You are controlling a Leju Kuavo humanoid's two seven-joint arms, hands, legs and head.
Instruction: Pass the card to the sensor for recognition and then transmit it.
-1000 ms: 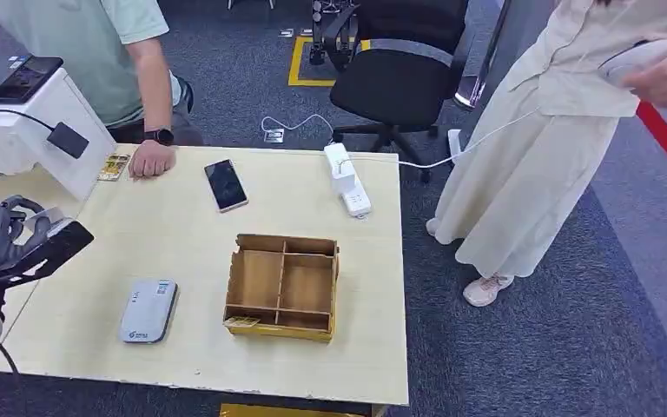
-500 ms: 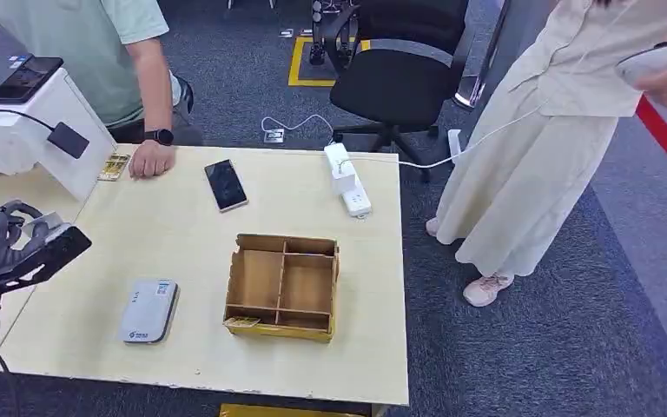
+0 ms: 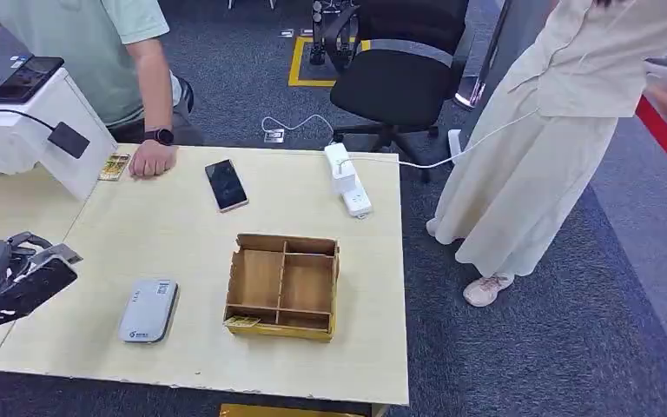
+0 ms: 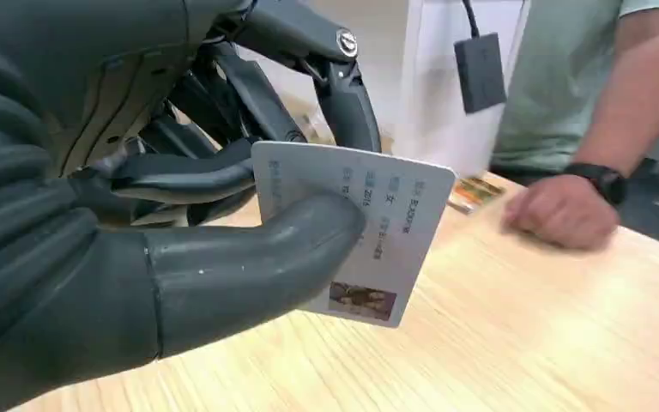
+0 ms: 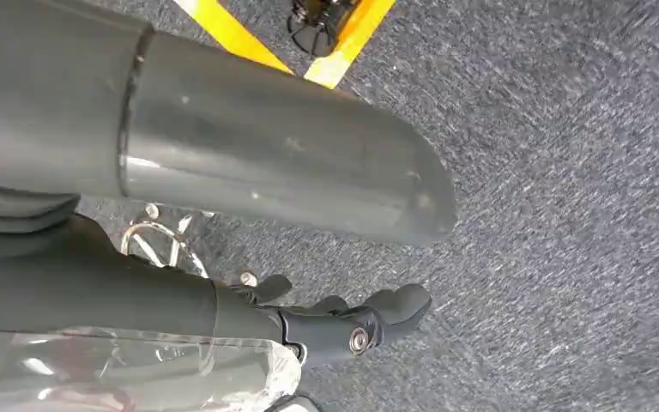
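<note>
The left robot hand (image 3: 13,278) hangs over the tabletop's (image 3: 174,234) left edge, near the front corner, and pinches the card (image 4: 369,227) between its thumb and the darker fingers (image 4: 343,94) behind it. In the left wrist view the card is a pale ID-type card with printed lines and a small photo. Roughly half of it sticks out past the thumb, clear of the tabletop and tilted, with its free end toward the far left corner, where a person's hand (image 3: 151,159) rests on the wood.

The grey sensor (image 3: 148,310) lies flat near the front edge, just beside the left robot hand toward the middle of the tabletop, with its long axis running roughly front to back. That is the relation the coming move depends on: the card is held above the tabletop and to the left of the sensor, so I judge the hand must carry it a short way toward the middle and lower it until the card's face lies over the sensor's top. The left robot hand is plainly the nearer one.

The right robot hand (image 5: 343,326) hangs over the carpet with nothing in it, and its fingers look loosely parted.

A brown divided box (image 3: 283,285) sits near the middle of the front half, just to the right of the sensor. A phone (image 3: 226,184) and a white power strip (image 3: 347,180) lie toward the far edge.
</note>
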